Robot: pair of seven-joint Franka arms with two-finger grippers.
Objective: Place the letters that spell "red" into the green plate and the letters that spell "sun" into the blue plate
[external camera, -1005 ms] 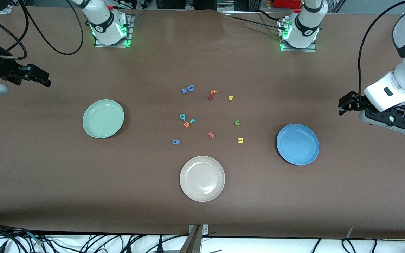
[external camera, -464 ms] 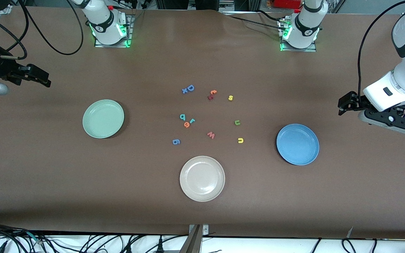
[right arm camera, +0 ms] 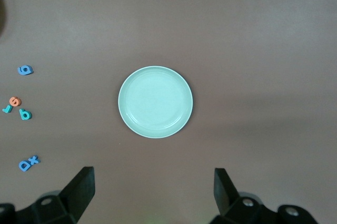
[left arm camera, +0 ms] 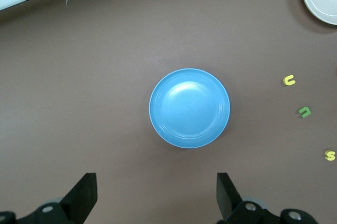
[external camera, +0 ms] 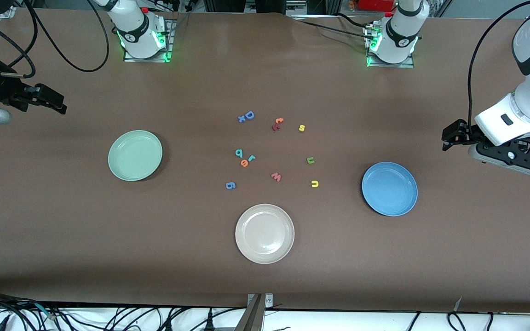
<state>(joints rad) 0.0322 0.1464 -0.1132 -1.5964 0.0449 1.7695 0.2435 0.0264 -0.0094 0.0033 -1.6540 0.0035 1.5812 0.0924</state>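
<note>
While both plates sit empty, the left gripper (external camera: pixel 449 138) hangs wide open above the table beside the blue plate (external camera: pixel 389 189), the right gripper (external camera: pixel 55 102) likewise near the green plate (external camera: pixel 135 155); letters (external camera: pixel 245 157) lie between, untouched.

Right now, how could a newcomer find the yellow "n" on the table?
Start at the blue plate. Toward the table's middle from it lie three small letters; the yellow "n" is the one nearest the front camera. The green "u" differs in colour; the yellow "s" lies farthest.
</note>
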